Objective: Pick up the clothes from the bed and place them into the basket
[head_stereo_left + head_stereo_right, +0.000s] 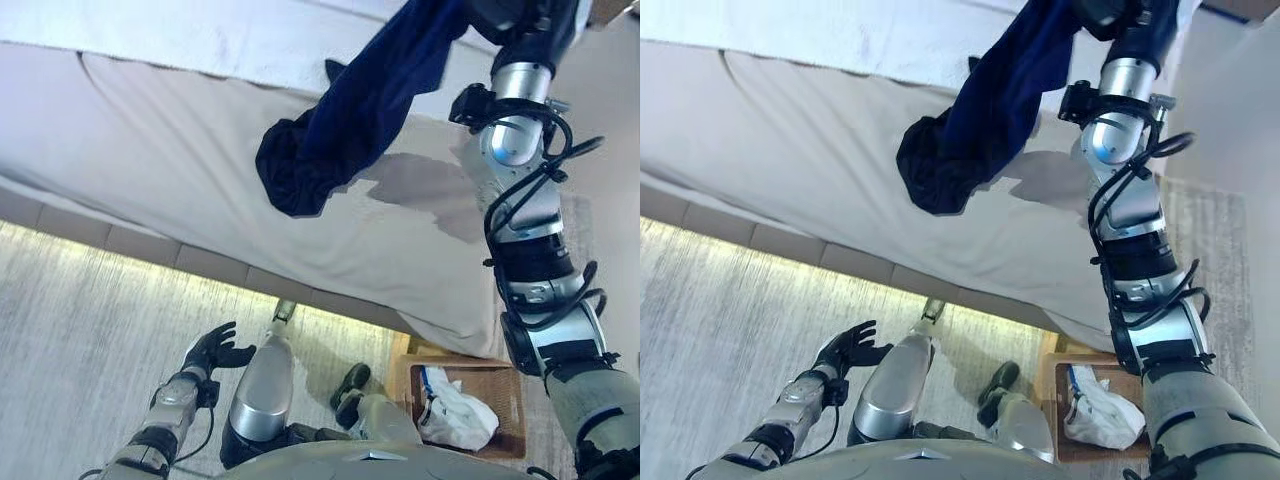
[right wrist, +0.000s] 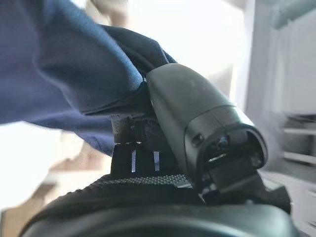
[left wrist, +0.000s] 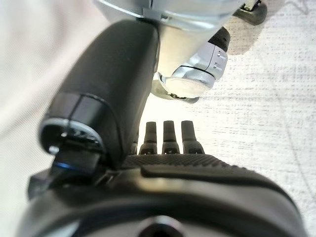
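Observation:
A dark blue garment [image 1: 345, 120] hangs in the air above the bed [image 1: 180, 170], held from its top end by my right hand [image 1: 510, 15] at the upper right. In the right wrist view my right hand's thumb [image 2: 197, 133] and fingers are curled on the blue cloth [image 2: 64, 79]. The wooden basket [image 1: 515, 395] stands on the floor at the lower right, next to the bed, with a white garment [image 1: 455, 410] in it. My left hand [image 1: 215, 350] hangs low over the carpet at the lower left, fingers straight and empty; it also shows in the left wrist view [image 3: 170, 140].
The bed's grey sheet [image 1: 130, 140] runs across the upper part of the view, with a lit strip under its edge. Pale carpet [image 1: 70, 320] covers the floor at the left.

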`<state>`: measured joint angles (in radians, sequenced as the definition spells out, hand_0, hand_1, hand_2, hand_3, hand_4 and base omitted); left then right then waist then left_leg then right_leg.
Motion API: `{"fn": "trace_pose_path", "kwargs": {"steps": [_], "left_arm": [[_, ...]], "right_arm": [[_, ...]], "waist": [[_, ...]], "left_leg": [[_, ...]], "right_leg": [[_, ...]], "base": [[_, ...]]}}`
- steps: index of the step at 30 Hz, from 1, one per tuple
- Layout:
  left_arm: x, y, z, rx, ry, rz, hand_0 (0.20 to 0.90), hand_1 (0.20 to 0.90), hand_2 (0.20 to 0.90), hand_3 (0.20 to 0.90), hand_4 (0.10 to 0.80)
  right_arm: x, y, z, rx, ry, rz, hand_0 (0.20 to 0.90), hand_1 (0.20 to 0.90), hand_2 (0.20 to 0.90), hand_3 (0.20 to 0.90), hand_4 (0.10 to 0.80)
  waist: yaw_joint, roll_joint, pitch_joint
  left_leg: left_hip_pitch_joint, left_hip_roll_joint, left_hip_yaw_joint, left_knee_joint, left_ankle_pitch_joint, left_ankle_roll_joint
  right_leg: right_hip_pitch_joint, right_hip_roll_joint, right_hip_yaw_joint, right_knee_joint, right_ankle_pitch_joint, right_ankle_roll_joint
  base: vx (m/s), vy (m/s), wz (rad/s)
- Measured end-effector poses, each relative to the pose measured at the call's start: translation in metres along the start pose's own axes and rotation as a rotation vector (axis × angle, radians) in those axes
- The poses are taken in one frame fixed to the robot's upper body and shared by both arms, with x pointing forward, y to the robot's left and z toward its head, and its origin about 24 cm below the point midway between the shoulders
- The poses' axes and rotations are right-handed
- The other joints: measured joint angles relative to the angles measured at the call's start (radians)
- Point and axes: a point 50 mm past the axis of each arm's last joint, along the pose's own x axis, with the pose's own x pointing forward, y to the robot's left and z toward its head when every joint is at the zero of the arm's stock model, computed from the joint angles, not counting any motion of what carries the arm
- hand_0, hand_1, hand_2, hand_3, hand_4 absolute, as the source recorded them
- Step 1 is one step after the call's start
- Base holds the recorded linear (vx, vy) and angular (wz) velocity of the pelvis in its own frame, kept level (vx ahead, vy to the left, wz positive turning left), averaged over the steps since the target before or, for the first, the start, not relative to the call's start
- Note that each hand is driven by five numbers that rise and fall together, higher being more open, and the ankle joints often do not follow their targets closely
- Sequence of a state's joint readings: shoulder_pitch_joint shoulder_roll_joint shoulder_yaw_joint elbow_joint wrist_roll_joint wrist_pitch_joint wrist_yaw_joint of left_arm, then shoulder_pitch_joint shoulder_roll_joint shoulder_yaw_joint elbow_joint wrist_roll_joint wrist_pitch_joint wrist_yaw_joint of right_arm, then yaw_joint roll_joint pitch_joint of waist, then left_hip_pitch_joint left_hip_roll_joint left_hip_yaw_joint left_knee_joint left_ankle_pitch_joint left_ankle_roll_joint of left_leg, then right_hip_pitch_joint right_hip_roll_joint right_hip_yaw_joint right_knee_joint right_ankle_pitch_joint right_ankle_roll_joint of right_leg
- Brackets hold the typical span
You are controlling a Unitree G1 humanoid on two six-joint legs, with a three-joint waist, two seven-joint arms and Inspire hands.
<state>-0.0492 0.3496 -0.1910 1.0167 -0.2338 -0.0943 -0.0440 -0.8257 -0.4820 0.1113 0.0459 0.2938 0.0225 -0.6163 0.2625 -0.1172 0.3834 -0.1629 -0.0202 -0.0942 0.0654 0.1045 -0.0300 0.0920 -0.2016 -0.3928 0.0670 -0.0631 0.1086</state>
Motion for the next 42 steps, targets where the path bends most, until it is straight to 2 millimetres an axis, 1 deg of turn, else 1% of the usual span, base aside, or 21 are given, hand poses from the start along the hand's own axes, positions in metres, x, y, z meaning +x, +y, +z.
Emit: {"fn": "trace_pose_path", "kwargs": {"steps": [3,4,5,8,9,10,11,14,15,16,17,21,24,26,28,31,33,34,38,40,42], "left_arm": [[-0.004,-0.001,-0.017,0.006,0.059,-0.002,0.9,0.9,0.9,0.9,0.8],[-0.005,-0.002,-0.021,0.016,0.073,-0.003,0.9,0.9,0.9,0.9,0.8],[-0.007,-0.003,-0.028,0.026,0.093,-0.005,0.9,0.9,0.9,0.9,0.8],[-0.011,0.0,-0.04,0.027,0.146,0.003,0.9,0.9,0.9,0.9,0.8],[-0.012,0.0,-0.042,0.039,0.159,0.003,0.9,0.9,0.9,0.9,0.8],[-0.013,0.001,-0.046,0.051,0.177,0.004,0.9,0.9,0.9,0.9,0.8],[-0.014,0.001,-0.048,0.05,0.188,0.006,0.9,0.9,0.9,0.9,0.8],[-0.018,0.002,-0.06,0.073,0.24,0.0,0.9,0.9,0.9,0.9,0.8],[-0.021,0.002,-0.065,0.073,0.259,-0.004,0.9,0.9,0.9,0.9,0.8],[-0.021,0.003,-0.064,0.074,0.259,-0.005,0.9,0.9,0.9,0.9,0.8],[-0.022,0.003,-0.068,0.08,0.275,-0.009,0.9,0.9,0.9,0.9,0.8],[-0.027,0.001,-0.078,0.1,0.312,-0.028,0.9,0.9,0.9,0.9,0.8],[-0.026,0.003,-0.076,0.127,0.32,-0.031,0.9,0.9,0.9,0.9,0.8],[-0.026,0.004,-0.074,0.144,0.317,-0.033,0.9,0.9,0.9,0.9,0.8],[-0.022,0.002,-0.067,0.151,0.296,-0.049,0.9,0.9,0.9,0.9,0.8],[-0.015,-0.013,-0.054,0.164,0.255,-0.104,0.9,0.9,0.9,0.9,0.8],[-0.011,-0.022,-0.047,0.166,0.229,-0.138,0.9,0.9,0.9,0.9,0.8],[-0.011,-0.027,-0.045,0.169,0.218,-0.153,0.9,0.9,0.9,0.9,0.8],[-0.007,-0.036,-0.037,0.181,0.196,-0.181,0.9,0.9,0.9,0.9,0.8],[-0.005,-0.039,-0.031,0.195,0.175,-0.193,0.9,0.9,0.9,0.9,0.8],[-0.002,-0.042,-0.023,0.211,0.142,-0.205,0.9,0.9,0.9,0.9,0.8]], "right_arm": [[-0.009,-0.008,-0.012,-0.041,0.032,-0.021,0.3,0.3,0.3,0.2,0.1],[-0.011,-0.011,-0.014,-0.071,0.026,-0.031,0.3,0.3,0.3,0.2,0.1],[-0.013,-0.014,-0.017,-0.102,0.023,-0.049,0.3,0.3,0.3,0.2,0.1],[-0.014,-0.02,-0.015,-0.155,-0.013,-0.084,0.3,0.3,0.3,0.2,0.1],[-0.014,-0.027,-0.014,-0.182,-0.028,-0.096,0.3,0.3,0.3,0.2,0.1],[-0.013,-0.033,-0.011,-0.2,-0.043,-0.113,0.3,0.3,0.3,0.2,0.1],[-0.012,-0.036,-0.01,-0.208,-0.051,-0.123,0.3,0.3,0.3,0.2,0.1],[-0.013,-0.056,-0.006,-0.253,-0.072,-0.175,0.3,0.3,0.3,0.2,0.1],[-0.014,-0.062,-0.007,-0.262,-0.068,-0.196,0.3,0.3,0.3,0.2,0.1],[-0.014,-0.065,-0.008,-0.268,-0.066,-0.209,0.3,0.3,0.3,0.2,0.1],[-0.016,-0.072,-0.009,-0.285,-0.057,-0.223,0.3,0.3,0.3,0.2,0.1],[-0.024,-0.099,-0.02,-0.412,-0.006,-0.237,0.3,0.3,0.3,0.2,0.1],[-0.03,-0.115,-0.038,-0.479,0.084,-0.25,0.3,0.3,0.3,0.2,0.1],[-0.038,-0.127,-0.055,-0.534,0.176,-0.23,0.3,0.3,0.3,0.2,0.1],[-0.052,-0.142,-0.072,-0.591,0.282,-0.202,0.3,0.3,0.3,0.2,0.1],[-0.081,-0.164,-0.097,-0.676,0.455,-0.144,0.3,0.3,0.3,0.2,0.1],[-0.097,-0.176,-0.11,-0.724,0.553,-0.128,0.3,0.3,0.3,0.2,0.1],[-0.106,-0.183,-0.115,-0.747,0.601,-0.12,0.3,0.3,0.3,0.2,0.1],[-0.12,-0.195,-0.125,-0.805,0.688,-0.091,0.3,0.3,0.3,0.2,0.1],[-0.123,-0.199,-0.128,-0.828,0.715,-0.09,0.3,0.3,0.3,0.2,0.1],[-0.124,-0.205,-0.13,-0.854,0.74,-0.089,0.3,0.3,0.3,0.2,0.1]], "waist": [[-0.02,0.001,-0.074],[-0.023,0.003,-0.082],[-0.029,0.005,-0.103],[-0.057,0.005,-0.14],[-0.063,0.006,-0.149],[-0.068,0.007,-0.152],[-0.076,0.007,-0.155],[-0.126,0.014,-0.19],[-0.134,0.018,-0.198],[-0.146,0.02,-0.206],[-0.164,0.023,-0.217],[-0.235,0.048,-0.253],[-0.27,0.052,-0.256],[-0.292,0.055,-0.258],[-0.316,0.058,-0.26],[-0.344,0.074,-0.268],[-0.359,0.081,-0.273],[-0.37,0.086,-0.272],[-0.407,0.109,-0.263],[-0.41,0.132,-0.251],[-0.417,0.164,-0.231]], "left_leg": [[0.007,0.003,0.01,-0.004,-0.003,-0.001],[0.022,0.004,0.016,-0.006,-0.003,-0.001],[0.029,0.009,0.025,-0.006,-0.013,-0.006],[0.036,0.022,0.044,-0.016,-0.013,-0.007],[0.044,0.026,0.051,-0.025,-0.009,-0.01],[0.066,0.033,0.07,-0.041,0.0,-0.006],[0.071,0.035,0.076,-0.043,0.001,-0.007],[0.113,0.043,0.111,-0.086,0.01,-0.011],[0.136,0.048,0.13,-0.106,0.014,-0.013],[0.145,0.05,0.141,-0.114,0.014,-0.014],[0.161,0.055,0.157,-0.131,0.018,-0.017],[0.205,0.067,0.211,-0.154,0.022,-0.02],[0.22,0.08,0.237,-0.155,0.021,-0.02],[0.227,0.095,0.259,-0.155,0.019,-0.023],[0.228,0.106,0.276,-0.158,0.017,-0.025],[0.23,0.114,0.303,-0.159,0.014,-0.029],[0.23,0.119,0.315,-0.159,0.011,-0.032],[0.23,0.121,0.323,-0.158,0.011,-0.032],[0.225,0.125,0.341,-0.156,0.011,-0.032],[0.218,0.126,0.358,-0.155,0.011,-0.032],[0.196,0.125,0.362,-0.155,0.011,-0.032]], "right_leg": [[0.006,0.006,0.005,-0.016,0.0,0.0],[0.017,0.008,0.011,-0.017,0.0,0.0],[0.02,0.011,0.022,-0.023,0.0,0.0],[0.02,0.023,0.035,-0.043,0.001,-0.002],[0.021,0.026,0.042,-0.048,0.004,-0.006],[0.027,0.028,0.059,-0.052,0.009,-0.005],[0.027,0.029,0.066,-0.053,0.009,-0.004],[0.035,0.032,0.099,-0.071,0.016,-0.004],[0.038,0.034,0.117,-0.072,0.018,-0.004],[0.037,0.036,0.129,-0.075,0.02,-0.003],[0.038,0.039,0.143,-0.084,0.025,0.004],[0.047,0.048,0.201,-0.112,0.038,0.009],[0.057,0.062,0.231,-0.141,0.053,0.007],[0.056,0.075,0.252,-0.154,0.062,0.003],[0.048,0.084,0.268,-0.155,0.064,0.0],[0.031,0.09,0.298,-0.155,0.065,-0.001],[0.019,0.093,0.311,-0.154,0.068,-0.003],[0.016,0.095,0.32,-0.156,0.076,0.001],[-0.004,0.098,0.34,-0.156,0.078,-0.002],[-0.022,0.098,0.355,-0.153,0.079,-0.002],[-0.047,0.095,0.356,-0.151,0.087,0.0]], "base": [[-0.019,-0.103,-0.1],[-0.048,-0.104,-0.18],[-0.041,-0.112,-0.24],[-0.061,-0.101,-0.23],[-0.08,-0.111,-0.3],[-0.068,-0.098,-0.32],[-0.073,-0.097,-0.36],[-0.077,-0.107,-0.37],[-0.049,-0.086,-0.4],[-0.046,-0.085,-0.47],[-0.043,-0.082,-0.47],[-0.035,-0.109,-0.44],[-0.025,-0.126,-0.36],[-0.022,-0.136,-0.33],[-0.014,-0.131,-0.28],[-0.021,-0.143,-0.29],[-0.046,-0.115,-0.25],[-0.081,-0.106,-0.27],[-0.087,-0.076,-0.19],[-0.126,-0.059,-0.19],[-0.113,-0.031,-0.09]]}}
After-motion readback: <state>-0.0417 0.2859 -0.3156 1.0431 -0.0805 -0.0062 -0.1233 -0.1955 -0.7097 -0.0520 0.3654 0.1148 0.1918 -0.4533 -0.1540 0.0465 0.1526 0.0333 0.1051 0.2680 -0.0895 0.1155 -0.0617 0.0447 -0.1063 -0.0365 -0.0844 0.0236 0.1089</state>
